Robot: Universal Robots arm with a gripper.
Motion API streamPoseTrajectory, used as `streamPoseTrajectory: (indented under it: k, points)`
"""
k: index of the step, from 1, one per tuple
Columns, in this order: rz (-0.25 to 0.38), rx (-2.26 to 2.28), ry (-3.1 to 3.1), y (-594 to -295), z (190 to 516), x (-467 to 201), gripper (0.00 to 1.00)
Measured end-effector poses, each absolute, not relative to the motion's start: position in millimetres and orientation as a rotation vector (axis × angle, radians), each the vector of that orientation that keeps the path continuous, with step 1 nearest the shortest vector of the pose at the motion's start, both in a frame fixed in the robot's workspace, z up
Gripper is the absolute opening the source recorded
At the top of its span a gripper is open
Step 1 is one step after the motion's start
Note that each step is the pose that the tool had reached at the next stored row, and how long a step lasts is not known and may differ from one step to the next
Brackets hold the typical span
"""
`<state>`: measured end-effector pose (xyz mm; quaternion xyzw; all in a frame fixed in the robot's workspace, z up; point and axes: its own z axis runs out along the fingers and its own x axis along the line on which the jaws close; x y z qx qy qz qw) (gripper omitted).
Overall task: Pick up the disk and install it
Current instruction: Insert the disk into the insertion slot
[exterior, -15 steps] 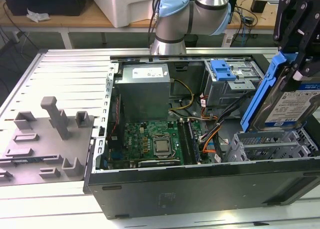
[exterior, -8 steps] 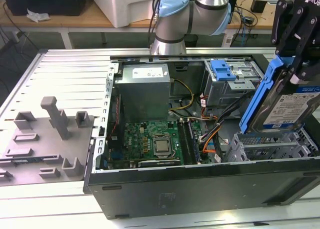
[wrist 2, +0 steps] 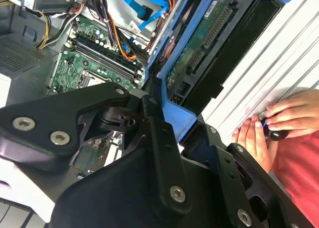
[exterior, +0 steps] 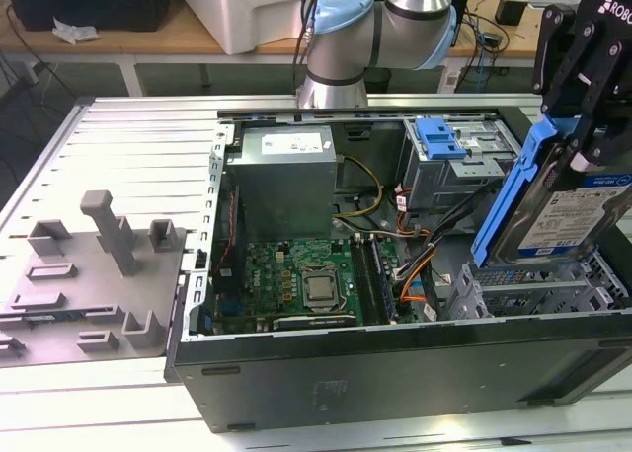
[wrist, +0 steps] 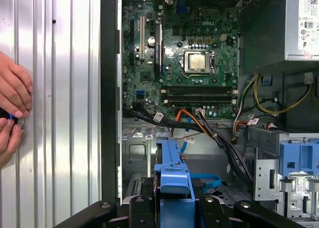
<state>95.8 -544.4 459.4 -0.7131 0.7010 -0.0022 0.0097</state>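
A robotics lab: an open black computer tower (exterior: 395, 373) lies on a ribbed aluminium desk (exterior: 128, 136), with cable-strewn wooden benches (exterior: 128, 39) behind it.

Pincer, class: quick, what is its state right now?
Pincer: closed on the disk, holding it tilted over the open computer case.

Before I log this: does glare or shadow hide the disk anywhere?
No. Exterior view: the disk is evenly lit in the gripper. First wrist view: glare streaks the ribbed table, but the disk's blue carrier is clear. Second wrist view: the dark gripper looms in front, the disk's circuit side lit behind it.
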Motion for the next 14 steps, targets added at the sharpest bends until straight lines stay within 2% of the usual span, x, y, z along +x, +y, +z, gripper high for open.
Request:
streamPoseTrajectory:
  k: [14]
  points:
    - [-0.007, -2.228, 2.187, -550.1, 455.3, 95.8, 0.37]
